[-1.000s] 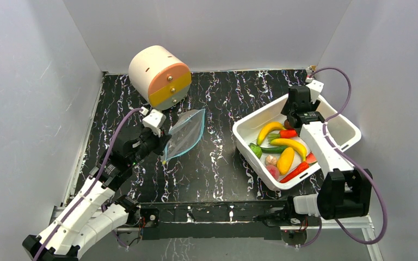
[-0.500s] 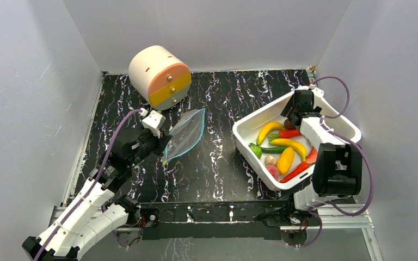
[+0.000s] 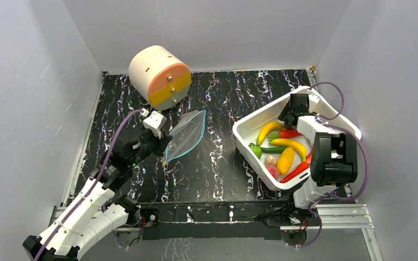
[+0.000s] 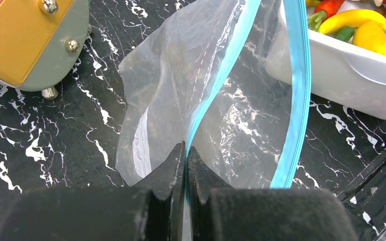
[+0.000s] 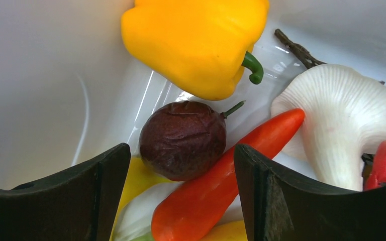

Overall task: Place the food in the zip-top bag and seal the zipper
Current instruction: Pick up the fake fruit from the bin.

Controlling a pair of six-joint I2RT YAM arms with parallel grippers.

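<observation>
Left gripper [image 4: 186, 150]: my jaws are clenched on the zip-top bag [image 4: 181, 90], pinching one lip of its mouth right at the zipper [image 4: 221, 80]. The second run of the teal strip bows away to the side, so the mouth stands parted. The bag sits over the left-centre of the tabletop [image 3: 217, 163], stretching from my fingers toward the back right, away from the round cream canister [image 3: 158, 76] at the far left corner. Whether the bag touches the surface, I cannot tell.

Right gripper [image 5: 181, 150]: my jaws are released and spread, lowered inside the white tub [image 3: 250, 126] by the right edge of the tabletop. A brown fruit [image 5: 182, 139] lies between my fingers, not gripped. A red chili [image 5: 226, 175] leans against it; a yellow bell pepper [image 5: 196, 45] lies just beyond, and a white piece [image 5: 342, 115] is beside the chili.

The food I can see is in the tub, including a banana [image 3: 269, 129] and a green cucumber [image 3: 275, 149], well apart from the bag.
</observation>
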